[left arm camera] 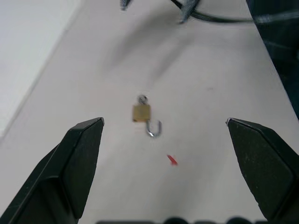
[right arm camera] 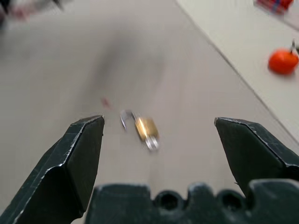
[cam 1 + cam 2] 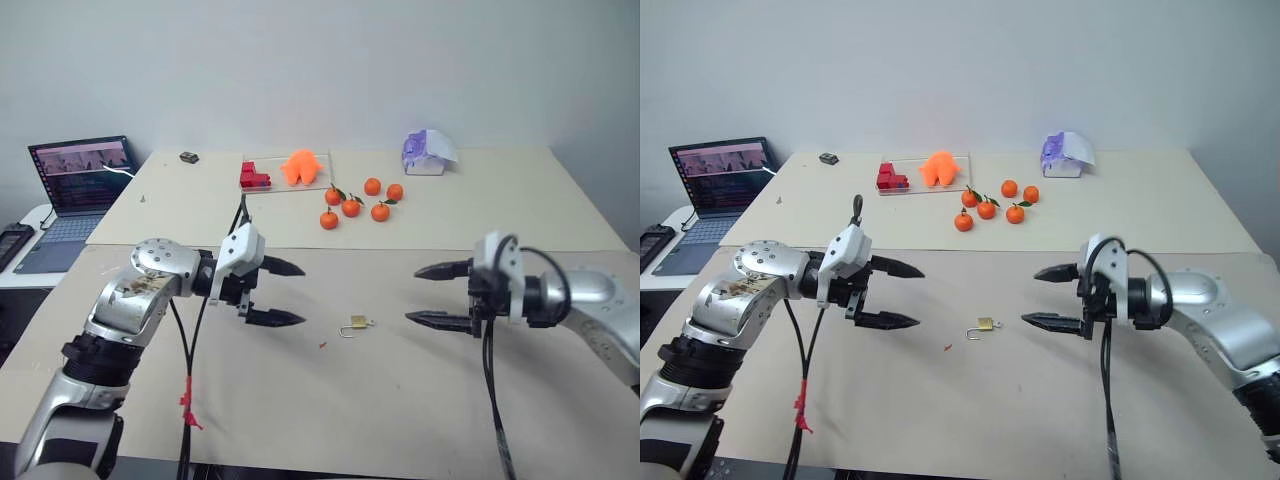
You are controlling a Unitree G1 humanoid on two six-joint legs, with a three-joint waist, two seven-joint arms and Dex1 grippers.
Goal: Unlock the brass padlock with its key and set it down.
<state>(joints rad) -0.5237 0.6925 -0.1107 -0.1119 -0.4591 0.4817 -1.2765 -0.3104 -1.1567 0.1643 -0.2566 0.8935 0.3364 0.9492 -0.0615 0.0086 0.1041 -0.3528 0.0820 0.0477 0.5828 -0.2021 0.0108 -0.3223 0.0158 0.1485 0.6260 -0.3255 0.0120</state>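
Note:
The brass padlock (image 3: 357, 323) lies flat on the table between my two grippers, its thin silver shackle (image 1: 154, 129) swung open to one side. A small silver key (image 1: 142, 99) sticks out of the end of the body (image 1: 141, 112) away from the shackle. My left gripper (image 3: 286, 293) hovers open to the left of the padlock, fingers pointing right, holding nothing. On the other side, my right gripper (image 3: 428, 295) is open too, fingers pointing left at the padlock (image 2: 145, 128), and holds nothing.
Several small oranges (image 3: 351, 207) lie farther back on the table, with red blocks (image 3: 253, 177), an orange toy (image 3: 301, 167) and a purple-white object (image 3: 428, 152) behind them. A laptop (image 3: 82, 178) stands at the far left. A tiny red scrap (image 3: 322, 345) lies near the padlock.

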